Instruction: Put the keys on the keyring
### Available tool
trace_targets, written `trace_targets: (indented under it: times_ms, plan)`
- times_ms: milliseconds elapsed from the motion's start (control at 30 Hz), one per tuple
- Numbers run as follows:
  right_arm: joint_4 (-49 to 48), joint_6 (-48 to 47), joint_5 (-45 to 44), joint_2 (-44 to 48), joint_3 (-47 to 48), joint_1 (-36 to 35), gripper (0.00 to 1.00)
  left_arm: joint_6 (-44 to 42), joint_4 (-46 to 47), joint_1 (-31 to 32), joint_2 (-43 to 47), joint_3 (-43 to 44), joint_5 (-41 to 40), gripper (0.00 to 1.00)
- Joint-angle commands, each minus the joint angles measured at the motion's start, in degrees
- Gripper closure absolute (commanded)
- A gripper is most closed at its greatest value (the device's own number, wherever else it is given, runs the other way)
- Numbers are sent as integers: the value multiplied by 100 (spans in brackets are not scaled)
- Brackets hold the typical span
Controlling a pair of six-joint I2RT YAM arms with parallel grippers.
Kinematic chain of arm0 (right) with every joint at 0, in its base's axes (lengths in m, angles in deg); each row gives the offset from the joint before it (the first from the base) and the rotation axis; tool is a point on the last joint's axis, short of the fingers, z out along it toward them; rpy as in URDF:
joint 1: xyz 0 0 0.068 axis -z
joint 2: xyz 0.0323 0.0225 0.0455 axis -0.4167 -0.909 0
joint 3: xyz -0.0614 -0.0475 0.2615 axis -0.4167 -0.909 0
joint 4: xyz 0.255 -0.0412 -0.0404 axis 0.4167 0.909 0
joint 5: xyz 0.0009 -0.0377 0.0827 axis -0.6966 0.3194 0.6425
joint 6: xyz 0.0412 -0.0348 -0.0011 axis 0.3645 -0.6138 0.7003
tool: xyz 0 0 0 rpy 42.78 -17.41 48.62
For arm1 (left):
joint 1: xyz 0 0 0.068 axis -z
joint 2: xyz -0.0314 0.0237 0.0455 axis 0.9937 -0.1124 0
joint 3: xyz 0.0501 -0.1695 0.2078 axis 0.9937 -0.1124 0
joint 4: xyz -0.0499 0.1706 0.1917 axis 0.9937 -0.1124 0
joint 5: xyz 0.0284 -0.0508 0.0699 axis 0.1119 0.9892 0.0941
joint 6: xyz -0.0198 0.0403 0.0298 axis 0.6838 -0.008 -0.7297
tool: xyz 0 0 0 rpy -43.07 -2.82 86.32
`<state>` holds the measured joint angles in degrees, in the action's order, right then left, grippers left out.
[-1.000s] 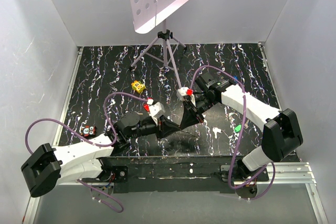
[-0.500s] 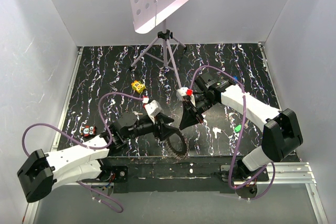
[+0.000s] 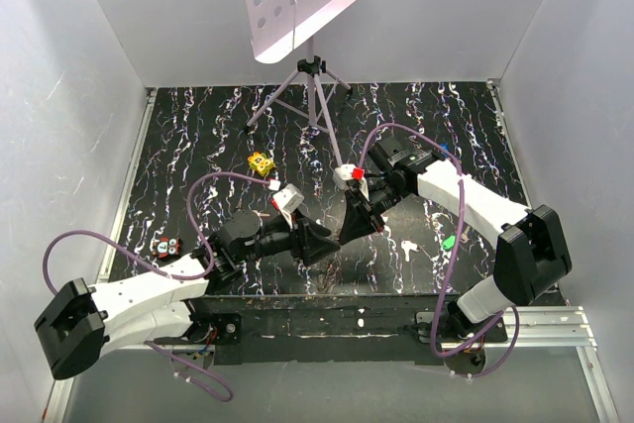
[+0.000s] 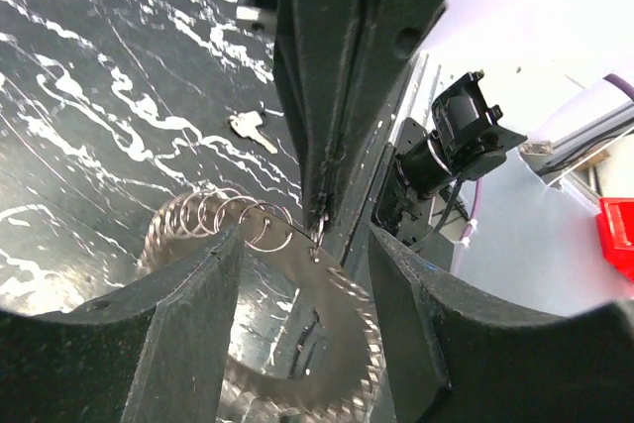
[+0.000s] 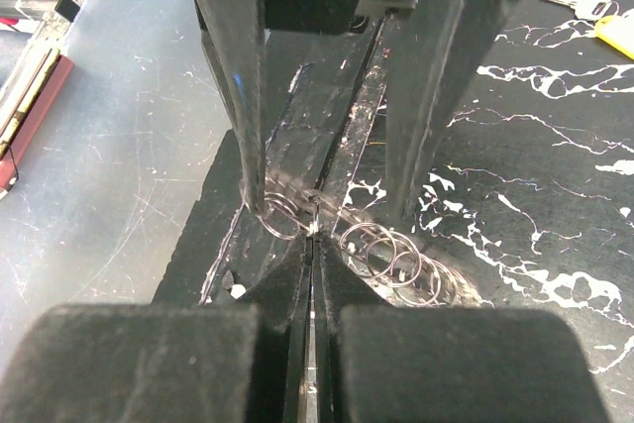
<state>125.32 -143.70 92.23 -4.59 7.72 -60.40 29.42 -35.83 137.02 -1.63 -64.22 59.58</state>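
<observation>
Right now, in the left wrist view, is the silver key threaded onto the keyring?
No, the key lies flat on the table, apart from the keyring.

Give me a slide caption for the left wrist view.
Right gripper, fingers shut, meets wire loops on the keyring between the left fingers; a key lies beyond.
</observation>
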Motion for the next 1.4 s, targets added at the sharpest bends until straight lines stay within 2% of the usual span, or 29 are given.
trace_targets:
  times_ms: [0,200,433,667,767,900,1033,1100,1133,1367]
  plan:
    - [-46,27,275,43,96,-35,99,776,233,-74,-321,128,315,47]
    - [-37,36,283,52,96,-35,99,891,391,-135,-489,172,508,53]
    - [-37,36,283,52,96,-35,99,830,488,-197,-594,198,693,70]
    - [-37,36,283,52,96,-27,99,716,506,-206,-682,198,825,82]
    - [-37,36,292,61,96,-35,99,654,506,-206,-682,207,816,93]
    - [-37,36,275,43,96,-35,99,549,410,-206,-664,251,790,100]
    - [-37,27,275,43,96,-35,99,443,252,-206,-594,286,764,98]
    - [-37,36,275,43,96,-35,99,399,128,-206,-550,312,693,84]
    - [-46,36,275,43,96,-35,99,382,128,-206,-524,304,676,80]
    - [-37,36,275,34,96,-35,99,311,102,-206,-375,268,693,80]
